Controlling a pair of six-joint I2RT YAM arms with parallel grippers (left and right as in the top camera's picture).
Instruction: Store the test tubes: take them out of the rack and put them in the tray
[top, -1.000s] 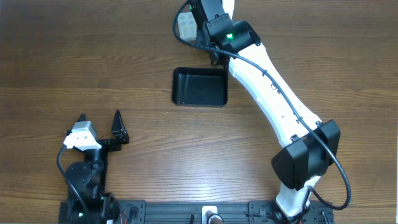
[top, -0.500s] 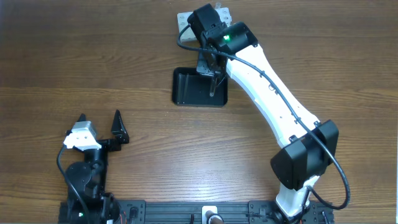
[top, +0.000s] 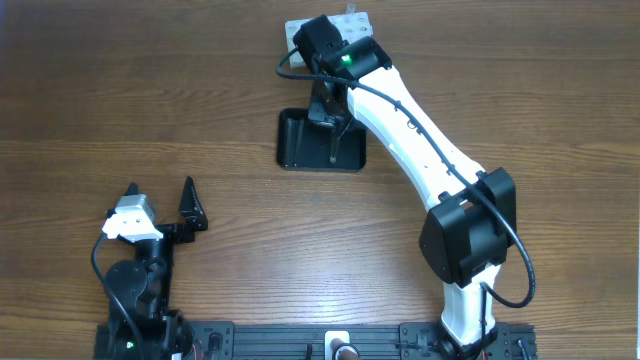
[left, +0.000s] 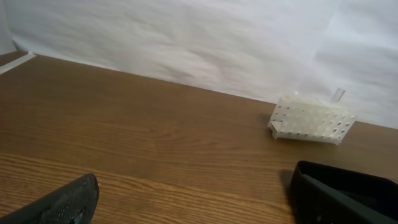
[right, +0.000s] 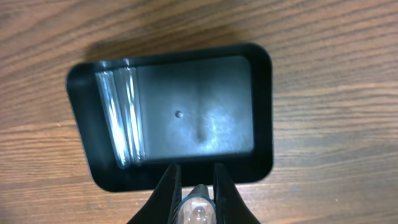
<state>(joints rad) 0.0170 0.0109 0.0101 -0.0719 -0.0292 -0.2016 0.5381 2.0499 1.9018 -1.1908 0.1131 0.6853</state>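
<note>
The black tray (right: 261, 112) lies right under my right gripper (right: 194, 171), which is shut on a clear test tube (right: 198, 210) held upright above the tray's edge. Two clear tubes (right: 119, 118) lie side by side along one wall inside the tray. From above, the right gripper (top: 337, 125) hangs over the tray (top: 295, 150), with the white rack (top: 300, 28) just behind it. In the left wrist view, one tube (left: 337, 94) pokes up from the rack (left: 311, 119). My left gripper (top: 160, 190) rests open near its base, far from the tray (left: 348, 190).
Bare wooden tabletop (top: 150, 80) surrounds the tray and rack on all sides. A white wall (left: 186, 43) stands behind the table's far edge. The right arm's white link (top: 420, 150) stretches diagonally over the table's right half.
My right gripper came back from the rack towards the tray with a tube and now hangs over the tray. The left arm has stayed still.
</note>
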